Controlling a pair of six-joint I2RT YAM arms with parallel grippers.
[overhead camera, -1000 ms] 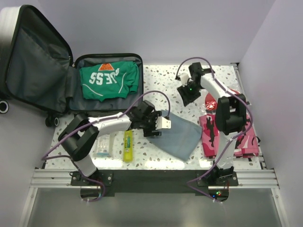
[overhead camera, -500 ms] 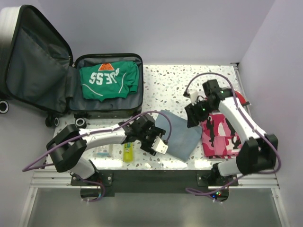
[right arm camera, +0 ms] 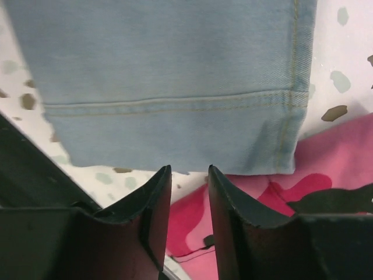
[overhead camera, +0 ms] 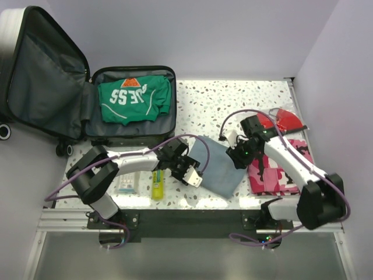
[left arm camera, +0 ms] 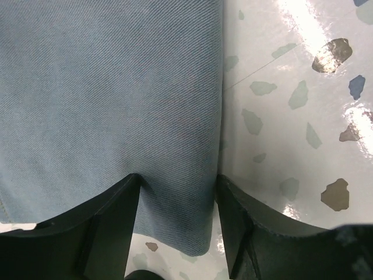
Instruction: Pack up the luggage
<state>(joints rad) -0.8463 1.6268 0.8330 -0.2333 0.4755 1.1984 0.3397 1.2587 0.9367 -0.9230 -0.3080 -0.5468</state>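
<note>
Left end effector (left arm camera: pixel 178 181), partly open, straddles a corner of the folded blue denim garment (left arm camera: pixel 105 87) on the speckled white surface (overhead camera: pixel 210 99). Right end effector (right arm camera: pixel 189 172), fingers narrowly apart and empty, hovers at the denim's hem over pink camouflage cloth (right arm camera: pixel 256 181). Far left, the open hard-shell luggage (overhead camera: pixel 44 87) holds a green shirt (overhead camera: pixel 135 98)

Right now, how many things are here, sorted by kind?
Suitcases: 1 (the luggage)
Clothes: 3 (green shirt, blue denim, pink camo garment)
Small packs: 2 (yellow tube, clear packet)
Unclear red item: 1
Total: 7
</note>
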